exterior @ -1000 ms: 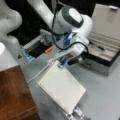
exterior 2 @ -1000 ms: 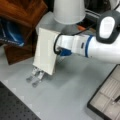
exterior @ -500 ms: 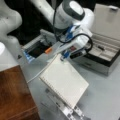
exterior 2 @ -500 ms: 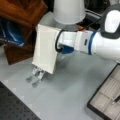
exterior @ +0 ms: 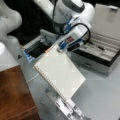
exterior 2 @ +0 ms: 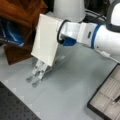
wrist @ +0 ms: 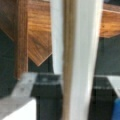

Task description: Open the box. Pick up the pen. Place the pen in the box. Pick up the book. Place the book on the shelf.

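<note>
One white spiral-bound rectangular book (exterior: pixel 60 75), tilted and lifted clear above one silver metal rack (exterior: pixel 66 107) on the grey tabletop (exterior: pixel 100 92), grasped at its upper edge by the claw (exterior: pixel 59 48); one silver-sided box (exterior: pixel 96 53) open with one black pen (exterior: pixel 100 47) inside; one reddish-brown wooden shelf (exterior: pixel 13 95) near the book's spiral edge.

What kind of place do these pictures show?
Probably a robot lab bench rather than a home or office. A grey table holds staged props: an open box, a metal rack and a wooden shelf. The gripper holds the book above the rack.
</note>
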Tool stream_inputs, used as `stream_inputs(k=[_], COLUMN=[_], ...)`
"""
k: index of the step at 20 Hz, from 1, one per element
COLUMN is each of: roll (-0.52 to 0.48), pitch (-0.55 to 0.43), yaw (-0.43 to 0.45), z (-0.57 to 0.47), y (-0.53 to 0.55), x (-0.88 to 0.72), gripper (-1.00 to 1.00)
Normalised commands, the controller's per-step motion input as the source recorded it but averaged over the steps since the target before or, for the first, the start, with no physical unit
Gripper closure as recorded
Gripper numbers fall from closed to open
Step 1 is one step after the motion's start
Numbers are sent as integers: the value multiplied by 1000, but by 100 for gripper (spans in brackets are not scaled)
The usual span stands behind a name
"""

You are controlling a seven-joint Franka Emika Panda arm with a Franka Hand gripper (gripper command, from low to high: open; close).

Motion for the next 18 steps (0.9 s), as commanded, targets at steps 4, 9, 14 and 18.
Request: stream_inputs(k=[4,9,14,18], roll=[105,105,111,106], pitch=[117,110,84,79], yaw=[-352,-345,-309,-248], z=[417,460,447,421], y=[106,64,20,-36], x=[-35,-47,-113,-209], gripper=[100,100,100,100])
